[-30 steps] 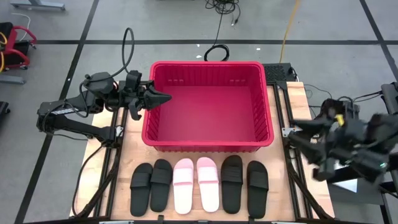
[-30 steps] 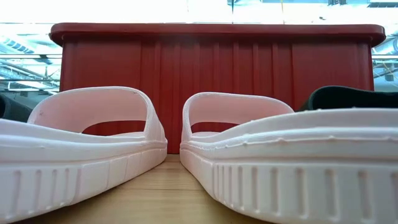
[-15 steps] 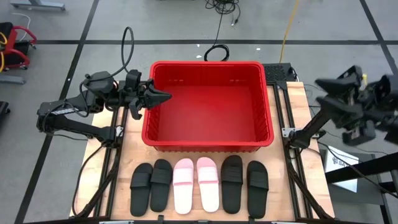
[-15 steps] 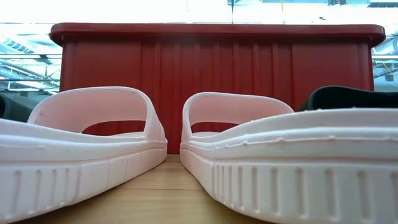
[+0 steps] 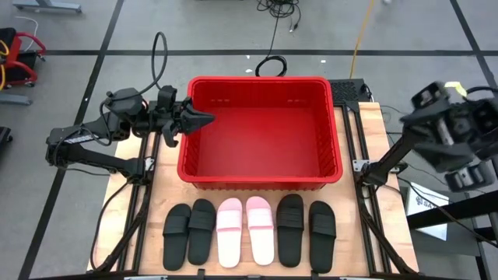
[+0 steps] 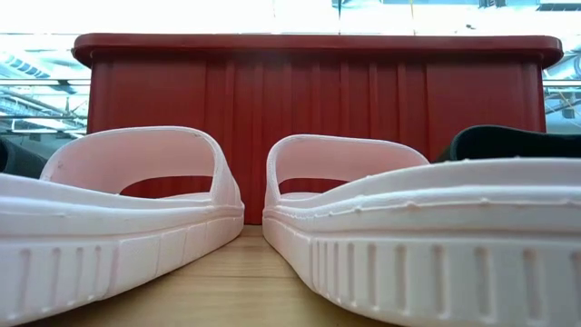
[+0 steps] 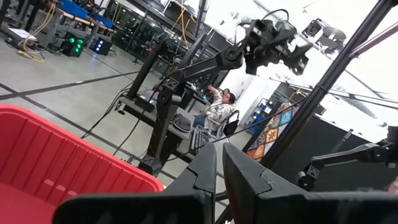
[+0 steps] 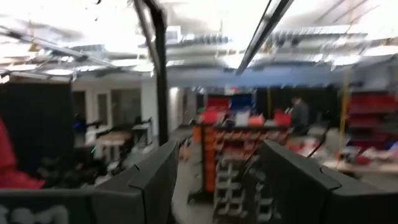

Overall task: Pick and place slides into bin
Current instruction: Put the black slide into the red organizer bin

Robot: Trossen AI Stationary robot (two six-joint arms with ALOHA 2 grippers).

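The red bin (image 5: pixel 259 132) stands on the far half of the table and fills the back of the low view (image 6: pixel 318 100). Six slides lie soles down in a row along the near edge: two black (image 5: pixel 189 232), two pink (image 5: pixel 245 230), two black (image 5: pixel 306 229). The pink pair (image 6: pixel 136 209) is closest in the low view. My left gripper (image 5: pixel 204 119) is shut and empty, level over the bin's left rim near its far corner. My right gripper (image 8: pixel 217 180) is open and empty, raised off the table's right side (image 5: pixel 424 109).
Bare wooden table (image 5: pixel 167 190) shows between the bin and the row of slides. Black rails run along both table sides. My right arm shows high up in the left wrist view (image 7: pixel 273 43), with a seated person (image 7: pixel 221 109) in the room beyond.
My right arm has swung from beside the table's near right part toward the far edge and has risen. My left arm, the bin and the slides have kept still.
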